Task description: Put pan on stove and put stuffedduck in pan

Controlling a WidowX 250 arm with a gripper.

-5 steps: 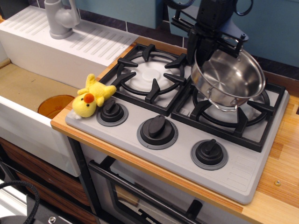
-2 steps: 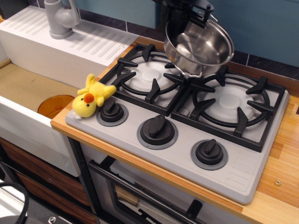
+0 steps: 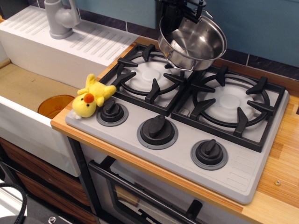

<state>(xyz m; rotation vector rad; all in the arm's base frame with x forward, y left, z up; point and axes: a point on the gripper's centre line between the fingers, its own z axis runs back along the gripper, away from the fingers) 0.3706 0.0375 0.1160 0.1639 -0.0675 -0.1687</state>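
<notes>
The shiny steel pan [image 3: 192,43] hangs tilted in the air above the back of the stove [image 3: 187,116], between the two burners. My black gripper [image 3: 180,14] is shut on the pan's far rim at the top of the view; its fingertips are partly hidden by the pan. The yellow stuffedduck [image 3: 91,97] lies on the stove's front left corner, beside the left knob [image 3: 112,112], well left and forward of the gripper.
A white sink [image 3: 28,88] with a grey faucet [image 3: 60,18] and an orange drain disc [image 3: 53,105] lies to the left. The wooden counter [image 3: 280,168] runs along the right. A blue backsplash wall stands right behind the stove.
The gripper has carried the pan from over the right burner leftward and up, to above the gap between the burners. The duck has not moved.
</notes>
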